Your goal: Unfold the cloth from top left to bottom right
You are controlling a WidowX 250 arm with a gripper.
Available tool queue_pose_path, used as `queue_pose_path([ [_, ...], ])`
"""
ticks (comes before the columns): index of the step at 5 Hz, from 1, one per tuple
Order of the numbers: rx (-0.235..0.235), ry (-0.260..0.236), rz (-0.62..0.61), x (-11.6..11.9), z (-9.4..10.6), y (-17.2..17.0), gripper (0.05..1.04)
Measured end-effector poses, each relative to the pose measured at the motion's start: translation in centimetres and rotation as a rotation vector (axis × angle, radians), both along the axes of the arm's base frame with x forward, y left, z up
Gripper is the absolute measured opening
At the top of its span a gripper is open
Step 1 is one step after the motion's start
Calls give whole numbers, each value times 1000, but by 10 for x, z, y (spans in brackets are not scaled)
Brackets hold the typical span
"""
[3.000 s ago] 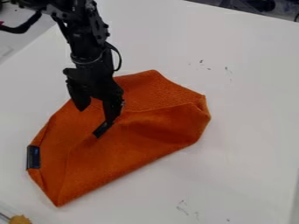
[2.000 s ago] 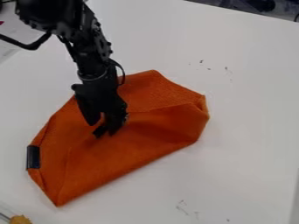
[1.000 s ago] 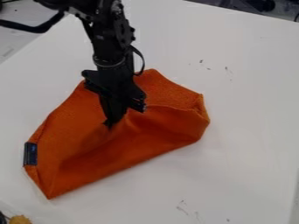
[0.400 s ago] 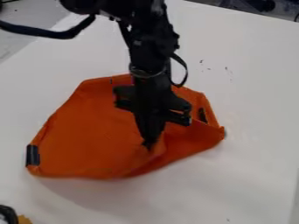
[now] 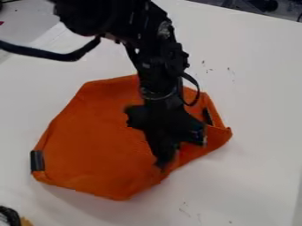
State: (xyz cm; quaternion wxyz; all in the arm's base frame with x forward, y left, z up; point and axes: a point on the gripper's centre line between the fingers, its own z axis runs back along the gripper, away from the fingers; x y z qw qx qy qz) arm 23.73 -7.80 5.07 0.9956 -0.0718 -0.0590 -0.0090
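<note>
Orange fabric cloth [image 5: 94,132] lies on the white worktop [image 5: 259,110], left of and around the middle of the view, partly spread out. Its left and middle parts look mostly smooth, while the right side has a fold that ends in a pointed corner. The lower edge slants down from the left to a blunt corner near the bottom, then climbs towards the right. A black rectangular tag [image 5: 37,161] sits at the left edge, and a narrow black strip [image 5: 207,116] shows near the right edge, just above the fold.

From the top edge, the black robot arm [image 5: 156,66] hangs down over the right half of the cloth. Its black claw [image 5: 162,166] is low at the cloth's lower right part, tip near the lower edge; whether it is closed on the fabric or open, I cannot tell. A thick black cable [image 5: 59,56] curves across the upper left.

At the bottom left corner are a black-and-white rounded object [image 5: 9,216] and, beside it, a small yellow-brown piece [image 5: 25,221].
</note>
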Motion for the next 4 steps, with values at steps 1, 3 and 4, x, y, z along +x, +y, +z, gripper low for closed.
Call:
queue_pose_path([
  [1,-76,34,9,-4,-2,-12,532],
  [3,-332,112,62,-11,-3,-19,1008],
  [4,-555,154,112,-22,-3,-29,1003],
])
